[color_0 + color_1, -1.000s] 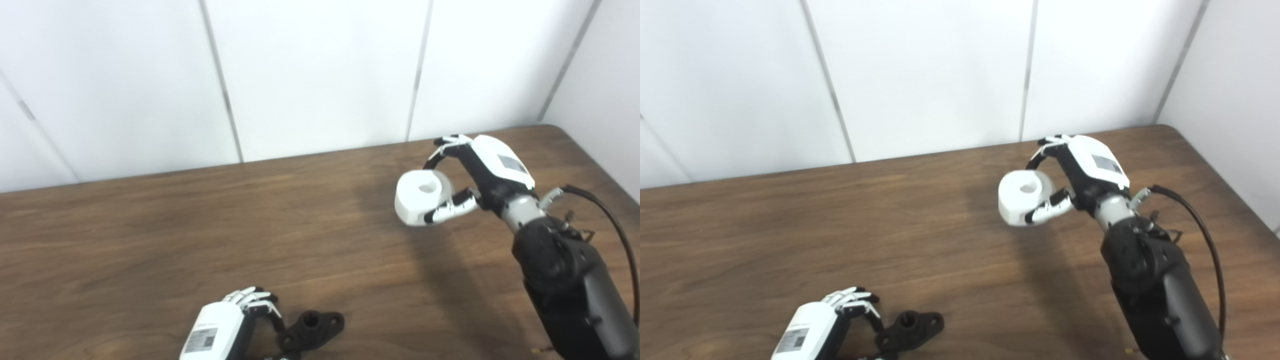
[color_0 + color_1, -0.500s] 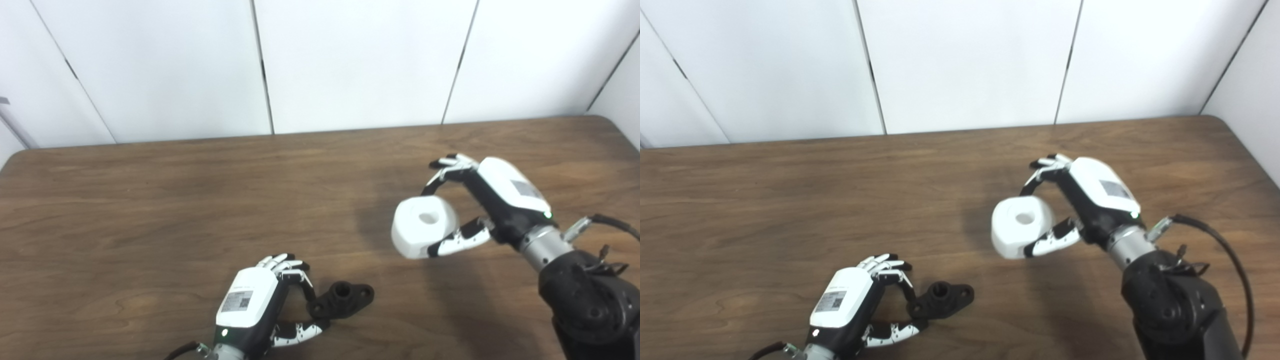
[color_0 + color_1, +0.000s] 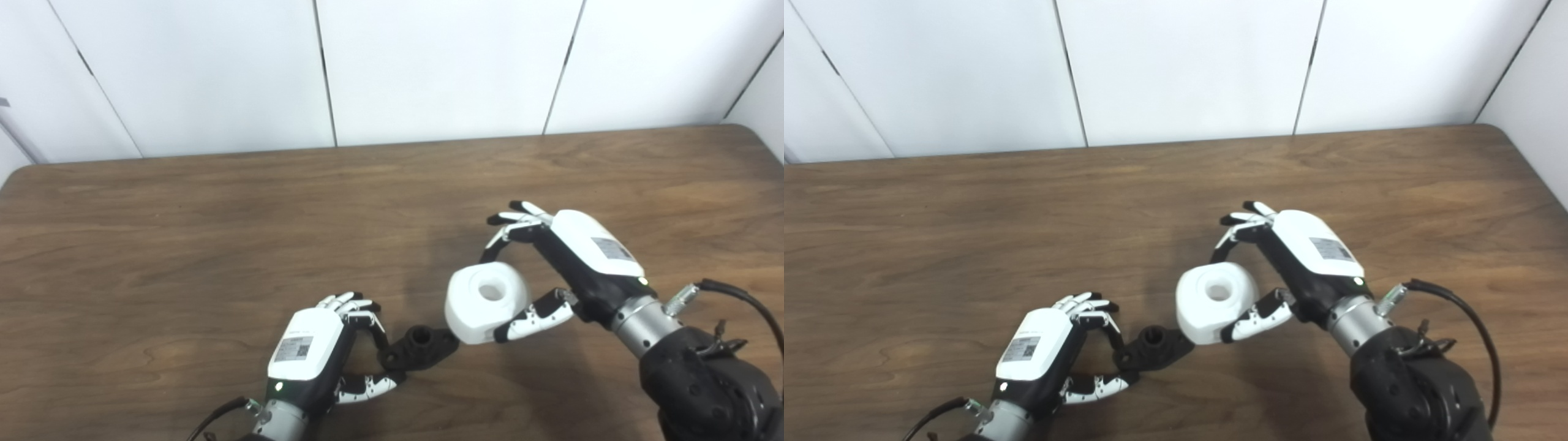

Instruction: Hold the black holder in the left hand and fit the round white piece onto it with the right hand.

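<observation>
Black holder (image 3: 419,348), pinched at its near end by my left hand (image 3: 312,349), points its socket up. My right hand (image 3: 569,263) grips the round white piece (image 3: 487,301) just right of and above that socket.

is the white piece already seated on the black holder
No, the round white piece is held in the right hand beside the black holder, not on its socket.

The right hand (image 3: 554,275) has carried the round white piece (image 3: 486,301) down and left, close beside the black holder (image 3: 420,347). The left hand (image 3: 324,349) now seems to grip the holder.
</observation>
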Robot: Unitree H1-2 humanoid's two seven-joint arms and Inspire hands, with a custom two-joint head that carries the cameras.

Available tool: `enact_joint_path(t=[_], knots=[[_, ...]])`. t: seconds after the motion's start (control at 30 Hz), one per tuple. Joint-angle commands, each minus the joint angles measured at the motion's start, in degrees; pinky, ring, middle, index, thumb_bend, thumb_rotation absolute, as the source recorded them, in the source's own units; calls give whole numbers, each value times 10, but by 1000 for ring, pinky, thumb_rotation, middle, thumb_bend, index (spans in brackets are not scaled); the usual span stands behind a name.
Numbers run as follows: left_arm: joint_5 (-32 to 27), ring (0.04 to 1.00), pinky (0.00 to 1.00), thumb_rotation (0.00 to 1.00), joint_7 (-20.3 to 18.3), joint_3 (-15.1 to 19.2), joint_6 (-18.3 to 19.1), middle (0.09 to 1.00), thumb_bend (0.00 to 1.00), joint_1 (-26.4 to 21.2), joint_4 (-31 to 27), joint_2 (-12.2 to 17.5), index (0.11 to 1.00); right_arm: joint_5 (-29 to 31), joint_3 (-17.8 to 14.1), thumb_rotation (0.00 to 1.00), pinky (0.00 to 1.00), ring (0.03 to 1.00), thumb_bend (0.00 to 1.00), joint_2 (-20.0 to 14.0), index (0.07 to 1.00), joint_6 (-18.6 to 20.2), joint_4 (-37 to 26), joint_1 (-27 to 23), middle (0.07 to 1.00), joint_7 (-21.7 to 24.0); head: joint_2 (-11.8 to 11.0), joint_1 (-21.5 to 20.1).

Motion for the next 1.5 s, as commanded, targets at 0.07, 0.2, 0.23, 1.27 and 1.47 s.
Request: enact_joint_path(t=[0.07, 0.2, 0.23, 1.27, 1.47], knots=[[10, 884, 871, 44, -54, -14, 27, 797, 520, 12, 23, 1, 484, -7, 2, 138, 922, 955, 520, 9, 484, -16, -24, -12, 855, 4, -1, -1], [9, 881, 870, 44, -48, -17, 25, 794, 520, 10, 29, 1, 484, 2, 4, 137, 941, 961, 520, 17, 483, -26, -12, -7, 855, -6, -3, 0], [11, 883, 871, 45, -49, -18, 25, 796, 520, 10, 30, 1, 484, 1, 4, 137, 938, 962, 520, 20, 483, -28, -10, -6, 857, -8, -4, 0], [21, 879, 872, 44, -43, -35, 33, 794, 520, -2, 49, -14, 484, -6, 17, 134, 969, 965, 519, 66, 483, -52, 38, -4, 859, -43, -13, 3], [26, 883, 879, 44, -43, -39, 38, 797, 520, -7, 53, -21, 484, 5, 16, 135, 982, 969, 519, 55, 483, -59, 48, -3, 860, -43, -12, 8]])
